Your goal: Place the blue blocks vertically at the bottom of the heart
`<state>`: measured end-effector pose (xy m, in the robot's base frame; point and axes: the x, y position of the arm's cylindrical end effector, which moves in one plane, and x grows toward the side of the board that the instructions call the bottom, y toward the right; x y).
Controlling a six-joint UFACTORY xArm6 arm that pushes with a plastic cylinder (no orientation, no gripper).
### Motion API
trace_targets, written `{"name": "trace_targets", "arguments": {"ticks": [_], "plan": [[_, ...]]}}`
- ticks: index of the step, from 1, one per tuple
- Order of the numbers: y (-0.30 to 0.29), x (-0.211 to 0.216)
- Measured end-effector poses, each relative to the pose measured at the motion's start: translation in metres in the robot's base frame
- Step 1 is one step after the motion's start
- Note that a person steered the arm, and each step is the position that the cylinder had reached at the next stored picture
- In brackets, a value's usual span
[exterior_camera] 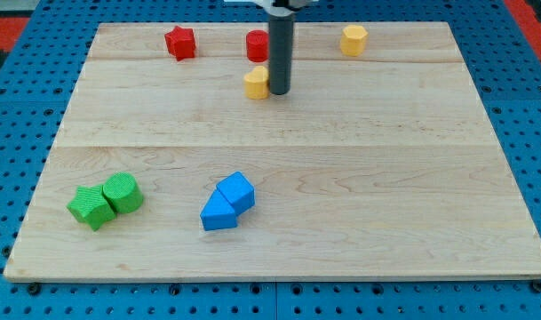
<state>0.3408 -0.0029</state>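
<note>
Here my tip (279, 92) stands at the frame's upper centre, touching the right side of the yellow heart (256, 83), below the red cylinder (257, 44). I carry no pincer, only the rod. The blue cube (237, 191) and blue wedge (218, 214) sit touching, lower centre on the wooden board (385, 178), well apart from my tip.

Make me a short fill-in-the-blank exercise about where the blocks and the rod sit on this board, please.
1. My tip stands just to the view's right of the ____ heart-shaped block.
2. The two blue blocks lie touching each other, to the view's ____ of the green blocks.
3. The red star lies near the view's ____ edge of the wooden board.

Missing words: yellow; right; top
</note>
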Motion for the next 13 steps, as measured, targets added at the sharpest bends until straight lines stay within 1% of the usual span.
{"name": "trace_targets", "arguments": {"ticks": [1, 2, 3, 4, 5, 6, 7, 8, 9, 10, 11, 12, 13], "plan": [[-0.018, 0.0], [0.045, 0.04], [0.105, 0.157], [0.07, 0.232], [-0.002, 0.232], [-0.027, 0.192], [-0.035, 0.144], [-0.014, 0.149], [-0.082, 0.159], [-0.107, 0.156], [-0.124, 0.126], [-0.116, 0.085], [-0.131, 0.068]]}}
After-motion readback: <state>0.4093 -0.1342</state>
